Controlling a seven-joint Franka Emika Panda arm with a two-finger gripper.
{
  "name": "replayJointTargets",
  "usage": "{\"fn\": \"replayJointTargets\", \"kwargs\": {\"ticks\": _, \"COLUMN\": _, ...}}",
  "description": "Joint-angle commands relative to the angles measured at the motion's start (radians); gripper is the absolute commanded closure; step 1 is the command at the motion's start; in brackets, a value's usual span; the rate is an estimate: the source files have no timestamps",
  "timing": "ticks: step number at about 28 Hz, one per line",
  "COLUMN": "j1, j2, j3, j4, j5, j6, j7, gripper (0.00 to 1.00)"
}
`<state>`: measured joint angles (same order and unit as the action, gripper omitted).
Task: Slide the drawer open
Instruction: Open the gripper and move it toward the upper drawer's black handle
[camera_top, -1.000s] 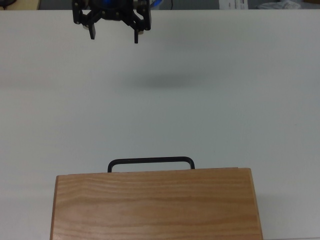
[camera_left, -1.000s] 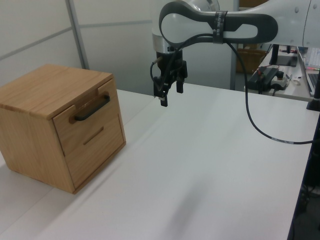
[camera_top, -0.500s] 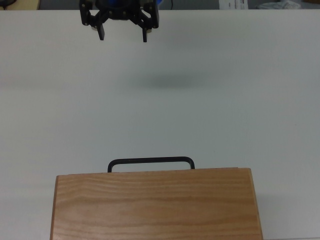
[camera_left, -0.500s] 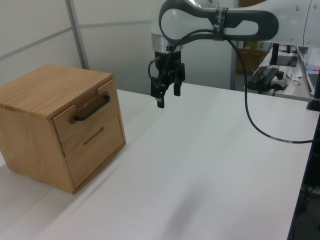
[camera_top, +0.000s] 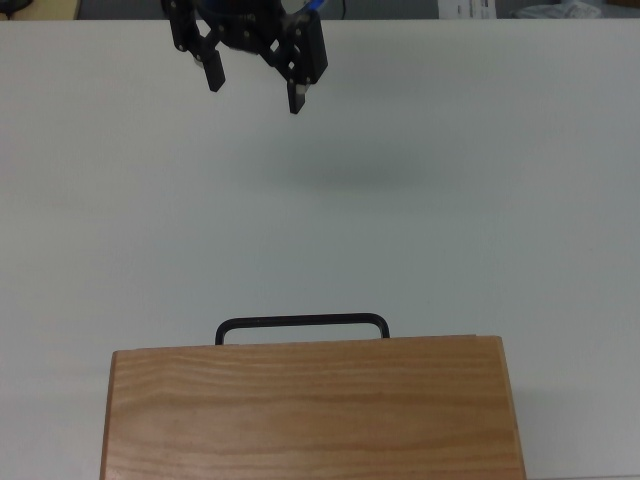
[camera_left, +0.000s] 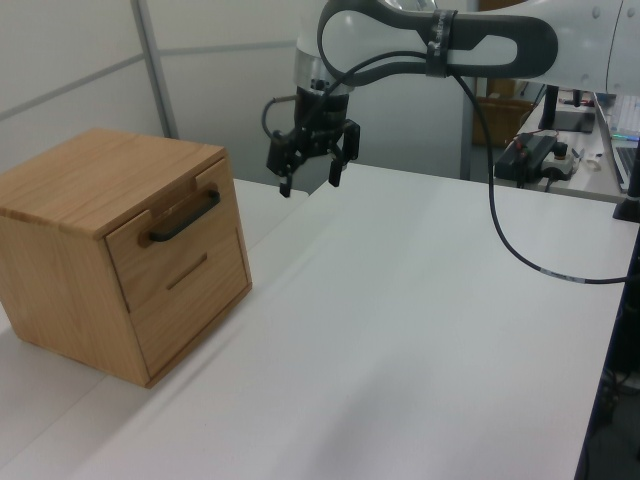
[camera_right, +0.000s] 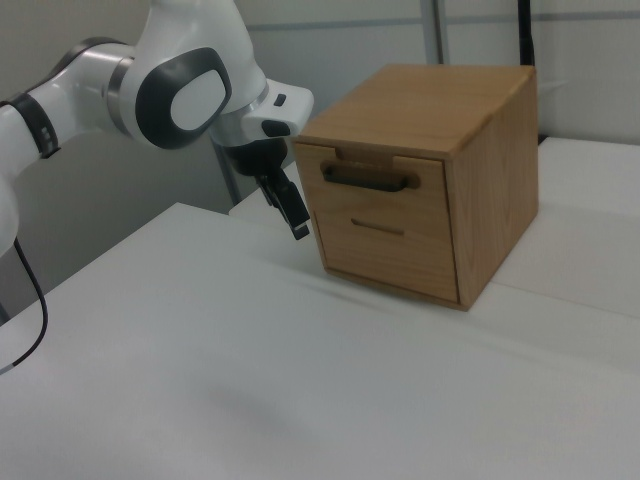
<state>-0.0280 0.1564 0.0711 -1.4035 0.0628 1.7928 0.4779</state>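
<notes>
White tabletop (camera_left: 400, 330) filling the scene, partition walls behind, a cluttered bench far off at the left view's right. Wooden cabinet (camera_left: 90, 180) sitting at the left view's left edge, at the bottom of the top view, at the right view's right.

Hovering above the table, well apart from the cabinet: gripper (camera_top: 255, 92), fingers spread wide, holding nothing. Also showing in the left view (camera_left: 308, 185) and, partly, in the right view (camera_right: 290, 215).

Lying shut and flush in the cabinet front, upper slot: drawer (camera_left: 165, 235), front panel also showing in the right view (camera_right: 375, 185). Nothing of its inside showing, so contents unknown. Possibly a second, lower drawer below it, with only a thin slit for a pull; hard to confirm.

Key relation: black bar handle (camera_top: 302, 326) lying toward the bottom of the top view from the gripper, slightly to the top view's right. Handle's long axis running left–right in the top view, level with the table. Finger line sitting roughly along that same axis, slightly skewed. Judging a closing across the bar to need the wrist turned, plus a drop to handle height.
</notes>
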Motion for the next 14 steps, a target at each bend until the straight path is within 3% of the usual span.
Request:
{"fn": "replayJointTargets", "kwargs": {"ticks": 1, "j1": 0.004, "j2": 0.012, "j3": -0.002, "j4": -0.023, "j5": -0.015, "j6": 0.089, "j7": 0.215, "gripper": 0.0}}
{"fn": "replayJointTargets", "kwargs": {"ticks": 7, "j1": 0.004, "j2": 0.044, "j3": -0.002, "j4": -0.022, "j5": -0.052, "j6": 0.144, "j7": 0.462, "gripper": 0.0}}
{"fn": "replayJointTargets", "kwargs": {"ticks": 11, "j1": 0.005, "j2": 0.074, "j3": -0.001, "j4": -0.022, "j5": -0.11, "j6": 0.23, "j7": 0.677, "gripper": 0.0}}
{"fn": "replayJointTargets", "kwargs": {"ticks": 14, "j1": 0.007, "j2": 0.092, "j3": -0.001, "j4": -0.022, "j5": -0.118, "j6": 0.249, "j7": 0.772, "gripper": 0.0}}
